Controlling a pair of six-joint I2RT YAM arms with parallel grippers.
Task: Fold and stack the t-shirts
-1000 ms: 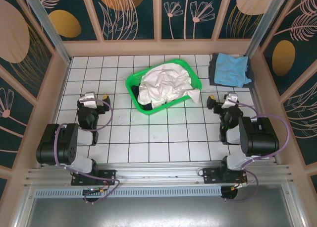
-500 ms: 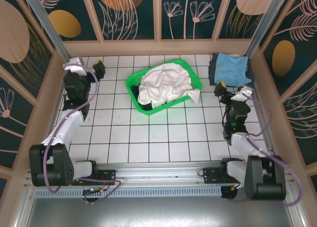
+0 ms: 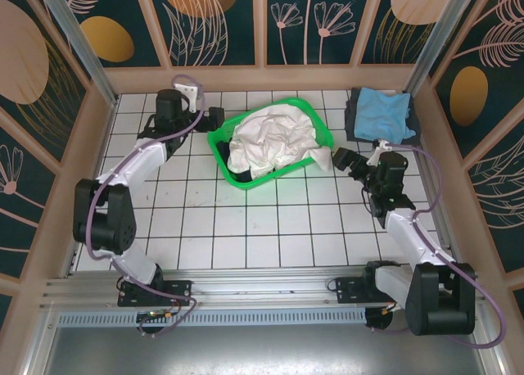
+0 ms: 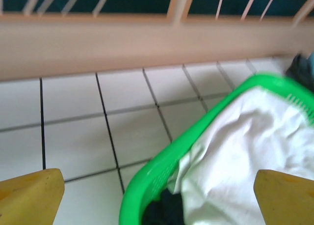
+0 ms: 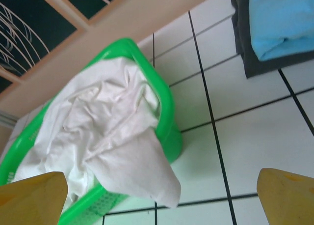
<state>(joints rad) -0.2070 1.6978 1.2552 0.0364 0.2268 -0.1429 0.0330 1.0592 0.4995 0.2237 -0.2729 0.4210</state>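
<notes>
A crumpled white t-shirt [image 3: 274, 142] fills the green basket [image 3: 217, 133] at the table's back middle, and one flap hangs over the right rim [image 5: 147, 176]. Dark navy cloth [image 4: 164, 210] peeks out under it by the left rim [image 4: 162, 171]. A folded light blue shirt [image 3: 383, 111] lies on a dark grey one [image 5: 255, 63] at the back right. My left gripper [image 3: 214, 117] hovers open at the basket's left rim. My right gripper [image 3: 339, 159] is open just right of the basket, its yellow fingertips [image 5: 287, 195] wide apart over bare tile.
The wooden back wall [image 4: 147, 43] runs close behind the basket and the left gripper. The side frame [image 3: 434, 137] stands next to the folded pile. White gridded tabletop [image 3: 262, 228] lies open in front of the basket.
The left arm swung right from the back left corner to the basket's left rim. The right gripper moved left and closer to the basket's right corner. The shirts have not moved.
</notes>
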